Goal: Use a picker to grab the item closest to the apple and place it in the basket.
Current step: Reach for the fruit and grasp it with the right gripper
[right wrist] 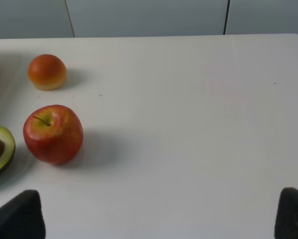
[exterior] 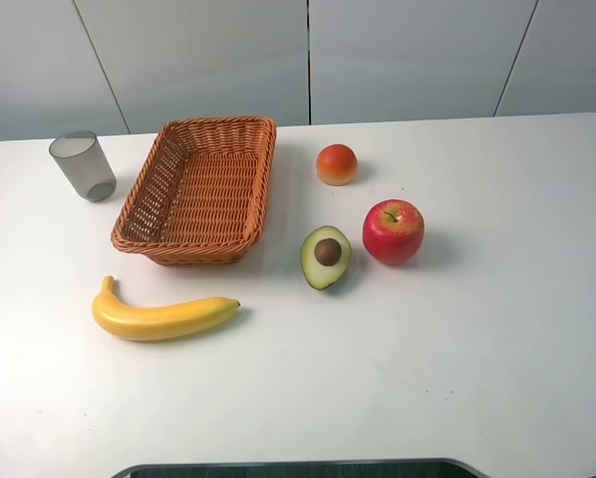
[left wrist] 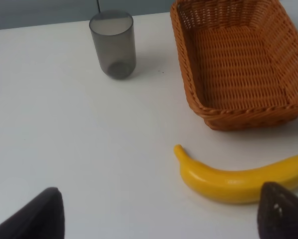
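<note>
Halved green avocado [exterior: 326, 257] just beside the round red apple [exterior: 393, 231] on the white tabletop [exterior: 497, 339]; left fingers [left wrist: 37, 216] and right fingers [right wrist: 19, 216] spread wide, empty

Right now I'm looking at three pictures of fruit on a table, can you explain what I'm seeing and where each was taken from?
This is a two-armed robot. One picture looks down from a high camera; the other two come from wrist cameras. On the white table sit a wicker basket, apple, avocado half, round orange fruit, banana and grey cup. The dark tips are the left fingers and right fingers, spread apart, holding nothing.
</note>
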Controlling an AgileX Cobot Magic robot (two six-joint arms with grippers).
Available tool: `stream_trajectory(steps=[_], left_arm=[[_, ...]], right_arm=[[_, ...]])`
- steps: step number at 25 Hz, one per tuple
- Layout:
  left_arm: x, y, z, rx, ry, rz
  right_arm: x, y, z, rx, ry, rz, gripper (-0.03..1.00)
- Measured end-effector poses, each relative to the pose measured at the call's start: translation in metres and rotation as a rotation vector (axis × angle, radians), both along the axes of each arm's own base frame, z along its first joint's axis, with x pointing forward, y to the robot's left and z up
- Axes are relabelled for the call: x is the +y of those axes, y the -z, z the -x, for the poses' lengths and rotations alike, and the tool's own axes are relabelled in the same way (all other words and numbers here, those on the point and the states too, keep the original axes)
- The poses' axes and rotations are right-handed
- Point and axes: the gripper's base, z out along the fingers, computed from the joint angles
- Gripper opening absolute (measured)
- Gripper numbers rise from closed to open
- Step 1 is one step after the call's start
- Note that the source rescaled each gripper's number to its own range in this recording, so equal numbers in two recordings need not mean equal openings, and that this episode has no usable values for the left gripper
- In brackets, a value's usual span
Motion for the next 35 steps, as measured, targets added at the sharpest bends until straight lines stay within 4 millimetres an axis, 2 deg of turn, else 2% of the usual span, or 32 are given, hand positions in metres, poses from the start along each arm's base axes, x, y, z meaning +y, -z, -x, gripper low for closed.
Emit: stream_trajectory(steps=[5, 8, 15, 19, 24, 28, 35], left_arm=[[0.0, 0.0, 0.0, 0.0, 0.0, 0.0], [0.0, 0.0, 0.0, 0.0, 0.0, 0.0], [0.0, 0.0, 0.0, 0.0, 0.0, 0.0], [0.0, 0.0, 0.0, 0.0, 0.0, 0.0], [0.0, 0.0, 0.0, 0.0, 0.0, 0.0], [0.0, 0.0, 0.0, 0.0, 0.0, 0.0], [0.0, 0.0, 0.0, 0.0, 0.0, 0.0]], right_arm=[[0.005, -0.005, -0.003, 0.047, -0.04, -0.049, 1.0], [0.01, -0.013, -0.017, 0.119, -0.087, -0.064, 1.0], [0.015, -0.031, -0.066, 0.31, -0.285, 0.098, 1.0], [0.02, -0.034, -0.096, 0.415, -0.433, 0.177, 1.0], [0.044, -0.023, -0.127, 0.528, -0.631, 0.228, 1.0], [0.072, -0.008, -0.144, 0.583, -0.771, 0.266, 1.0], [0.122, 0.021, -0.159, 0.64, -0.912, 0.278, 1.0]])
